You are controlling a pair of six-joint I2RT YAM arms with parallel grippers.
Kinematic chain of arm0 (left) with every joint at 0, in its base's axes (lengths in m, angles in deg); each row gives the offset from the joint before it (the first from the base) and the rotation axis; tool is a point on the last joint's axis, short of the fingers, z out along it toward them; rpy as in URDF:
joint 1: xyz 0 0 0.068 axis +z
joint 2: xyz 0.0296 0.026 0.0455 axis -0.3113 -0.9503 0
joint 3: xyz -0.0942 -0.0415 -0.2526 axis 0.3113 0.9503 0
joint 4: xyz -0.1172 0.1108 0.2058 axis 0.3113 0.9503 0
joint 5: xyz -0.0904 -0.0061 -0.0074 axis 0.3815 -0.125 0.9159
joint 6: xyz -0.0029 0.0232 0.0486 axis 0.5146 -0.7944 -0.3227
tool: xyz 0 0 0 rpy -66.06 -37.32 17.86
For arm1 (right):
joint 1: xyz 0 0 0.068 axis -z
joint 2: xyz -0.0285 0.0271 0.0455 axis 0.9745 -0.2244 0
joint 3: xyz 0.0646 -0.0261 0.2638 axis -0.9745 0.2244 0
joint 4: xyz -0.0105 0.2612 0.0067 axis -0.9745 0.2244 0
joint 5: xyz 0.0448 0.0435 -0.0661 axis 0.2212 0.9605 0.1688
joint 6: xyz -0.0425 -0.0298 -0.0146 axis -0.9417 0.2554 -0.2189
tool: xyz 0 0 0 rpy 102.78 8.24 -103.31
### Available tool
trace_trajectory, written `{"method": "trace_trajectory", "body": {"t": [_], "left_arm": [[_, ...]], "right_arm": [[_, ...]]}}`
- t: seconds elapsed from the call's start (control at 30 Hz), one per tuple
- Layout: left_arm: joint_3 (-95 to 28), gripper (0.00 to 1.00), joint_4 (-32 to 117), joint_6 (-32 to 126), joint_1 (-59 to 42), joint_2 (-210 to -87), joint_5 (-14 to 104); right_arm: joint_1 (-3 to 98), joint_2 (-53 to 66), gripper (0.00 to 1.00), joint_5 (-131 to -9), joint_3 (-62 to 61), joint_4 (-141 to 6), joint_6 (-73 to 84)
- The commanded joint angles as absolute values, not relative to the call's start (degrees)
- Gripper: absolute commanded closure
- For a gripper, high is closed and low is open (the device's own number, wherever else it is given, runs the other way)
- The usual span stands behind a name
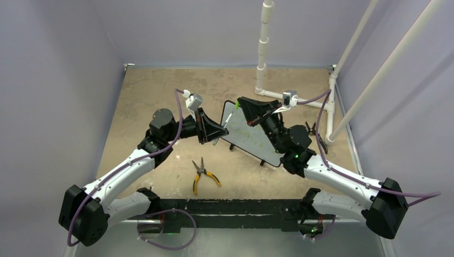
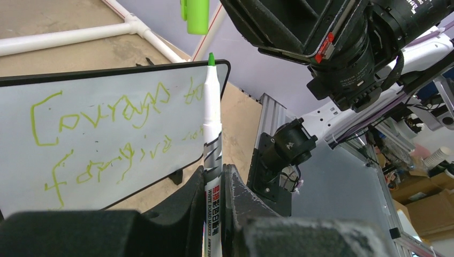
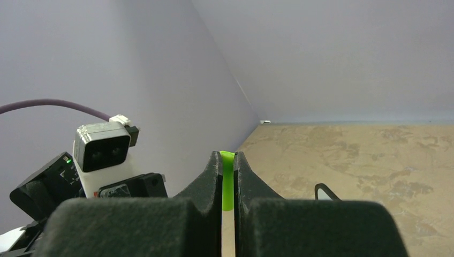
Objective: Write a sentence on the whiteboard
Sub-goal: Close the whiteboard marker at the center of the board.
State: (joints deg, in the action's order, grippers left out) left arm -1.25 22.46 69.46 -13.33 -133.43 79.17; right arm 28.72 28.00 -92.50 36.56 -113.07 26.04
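The whiteboard (image 1: pixel 249 136) stood on its feet near the middle of the table (image 1: pixel 150 91), between the arms, with the sentence (image 2: pixel 107 123) in two green rows. The left gripper (image 1: pixel 222 127) was clamped on an uncapped green whiteboard marker (image 2: pixel 212 123), whose tip was beside the board's top corner. The right gripper (image 3: pixel 228 160) pinched the green cap (image 3: pixel 227 179).

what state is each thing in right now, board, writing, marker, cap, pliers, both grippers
whiteboard: standing on its feet, written on
sentence: two rows of green scrawl, second row fainter at its end
marker: uncapped, green tip up, clamped
cap: off the marker, pinched
left gripper: shut on the marker
right gripper: shut on the cap
pliers: lying on the table, handles slightly apart, not held
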Motion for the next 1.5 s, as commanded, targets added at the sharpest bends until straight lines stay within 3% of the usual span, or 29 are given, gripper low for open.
{"method": "trace_trajectory", "body": {"t": [0.0, 1.47], "left_arm": [[-1.0, 1.00, 18.3, 71.2, -12.8, -132.5, 79.6], [-0.9, 1.00, 18.6, 71.7, -12.2, -133.4, 79.4]], "right_arm": [[28.6, 27.7, 1.00, -91.5, 37.2, -116.4, 27.3], [28.6, 27.3, 1.00, -91.3, 36.9, -117.4, 36.8]]}}
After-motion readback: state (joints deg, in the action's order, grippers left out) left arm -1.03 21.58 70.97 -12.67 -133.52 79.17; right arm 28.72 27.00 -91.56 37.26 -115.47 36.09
